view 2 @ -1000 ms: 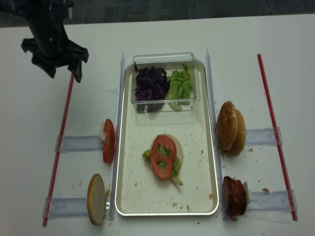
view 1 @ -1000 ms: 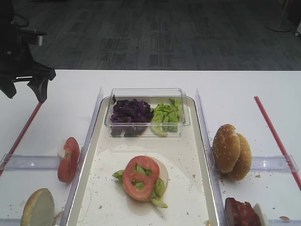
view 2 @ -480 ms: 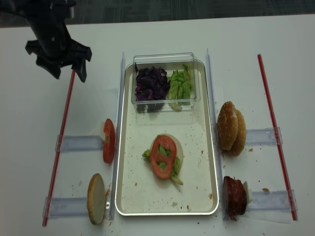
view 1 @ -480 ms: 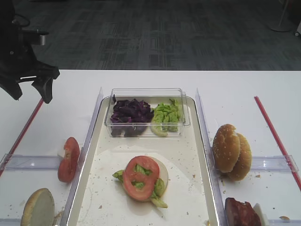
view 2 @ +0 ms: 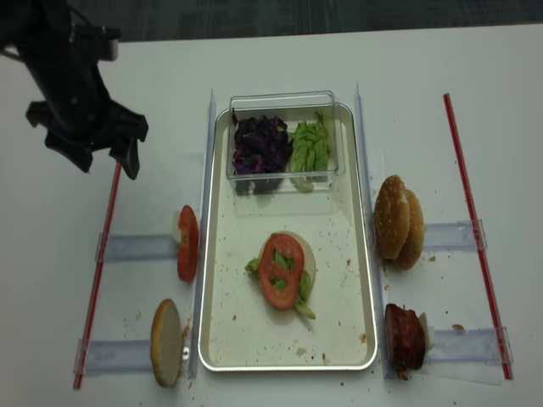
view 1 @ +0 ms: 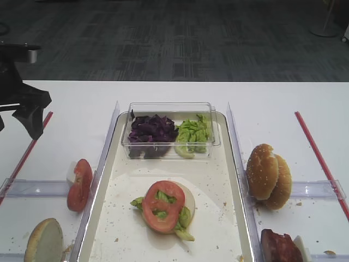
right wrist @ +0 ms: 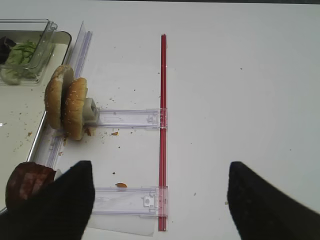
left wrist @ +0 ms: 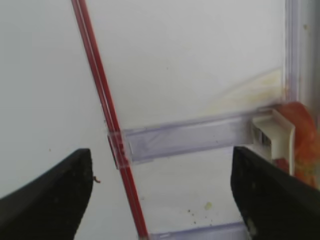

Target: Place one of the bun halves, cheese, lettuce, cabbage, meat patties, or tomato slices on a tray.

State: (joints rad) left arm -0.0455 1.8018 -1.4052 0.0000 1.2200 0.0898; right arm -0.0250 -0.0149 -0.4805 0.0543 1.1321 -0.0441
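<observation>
My left gripper [view 2: 107, 163] [left wrist: 159, 165] hangs open and empty over the table's left side, above the red strip [view 2: 106, 222]. Nearer the front, a tomato slice [view 2: 187, 243] [left wrist: 300, 135] stands on edge. A bun half [view 2: 166, 342] sits at the front left. On the tray [view 2: 216, 339] lies a bun half with lettuce and a tomato slice [view 2: 281, 270]. A clear box holds cabbage [view 2: 260, 142] and lettuce [view 2: 310, 144]. My right gripper [right wrist: 159, 172] is open, with two bun halves [right wrist: 67, 107] and a meat patty [right wrist: 27, 184] to its left. No cheese shows.
Clear plastic rails [view 2: 136, 248] [right wrist: 127, 118] lie across the table on both sides of the tray. A second red strip [view 2: 468, 212] runs along the right. The table's far edge [view 1: 174, 82] drops to dark carpet.
My left gripper has moved toward the table's front and a little left, still open. The food and the tray have not moved.
</observation>
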